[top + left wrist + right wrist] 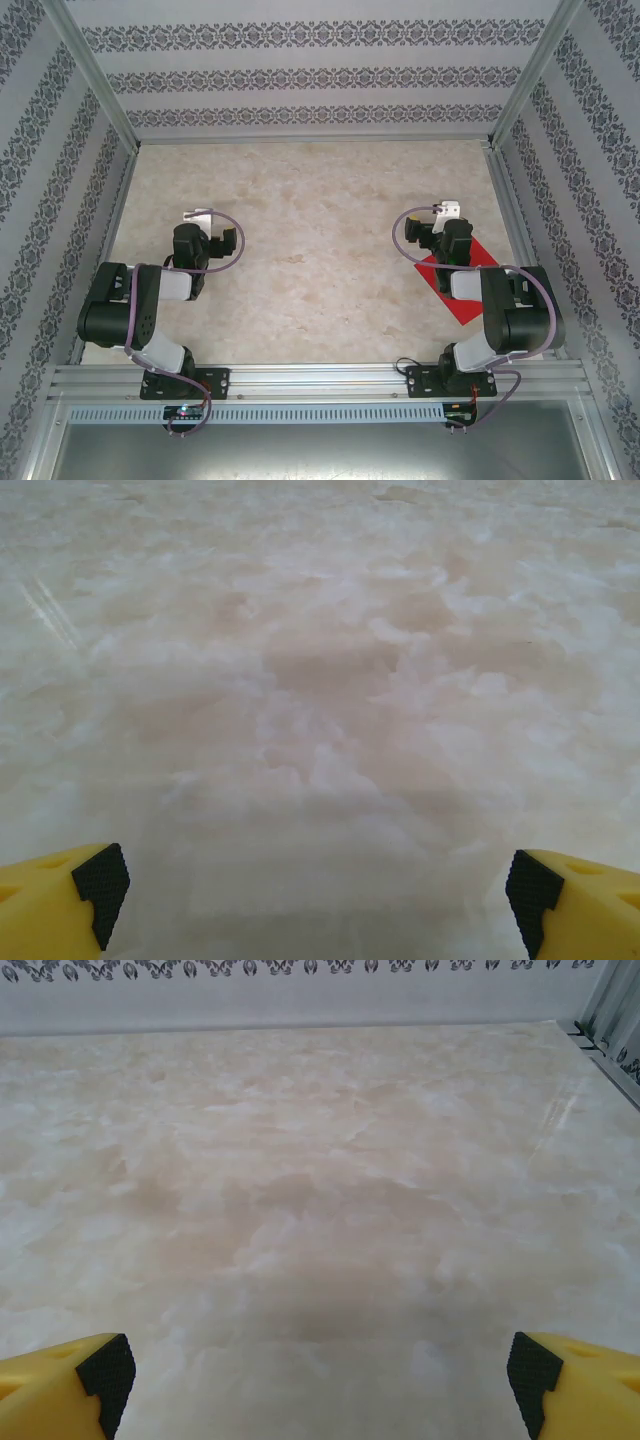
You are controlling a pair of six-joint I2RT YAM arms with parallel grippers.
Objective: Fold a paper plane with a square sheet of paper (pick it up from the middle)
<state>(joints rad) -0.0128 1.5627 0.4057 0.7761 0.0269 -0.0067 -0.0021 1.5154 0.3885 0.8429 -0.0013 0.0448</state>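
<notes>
Marble table (310, 270) w/ 1 red sheet (458, 304) under R arm (512, 312); L gripper (315, 882) & R gripper (320, 1370) both spread wide.

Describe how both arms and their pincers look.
The left arm and right arm both have bulky black joint housings joined by light grey links. Each carries a looping purplish cable and a small white block at the wrist. The left pincer and right pincer have bright yellow fingers tipped with black ridged pads.
</notes>
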